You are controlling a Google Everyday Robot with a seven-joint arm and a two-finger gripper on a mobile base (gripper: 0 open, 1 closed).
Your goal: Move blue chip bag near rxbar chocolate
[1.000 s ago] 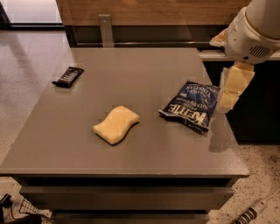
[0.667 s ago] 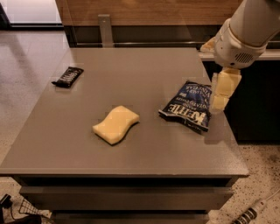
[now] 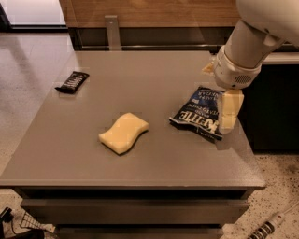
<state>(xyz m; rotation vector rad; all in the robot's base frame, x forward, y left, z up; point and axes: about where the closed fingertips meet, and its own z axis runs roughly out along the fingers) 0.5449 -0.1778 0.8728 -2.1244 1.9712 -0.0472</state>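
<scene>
The gripper (image 3: 230, 112) has come in from beyond the bench's right edge and dropped lower over the last second. It now hangs over the right side of the blue chip bag (image 3: 200, 112), seemingly touching or just above it. The gripper is open. The bag has not shifted; it lies flat near the right edge, about midway along it. The rxbar chocolate (image 3: 72, 81) sits well apart, close to the left edge toward the far corner. The approach looks nearly done, with the grasp and the carry across still ahead.

The bench (image 3: 140, 70) is smooth, grey and matte. A pale yellow sponge (image 3: 124, 133) rests near its middle, in front of the line between bag and bar. Behind stands a wood-panelled wall (image 3: 154, 11), and speckled flooring (image 3: 28, 70) surrounds the bench.
</scene>
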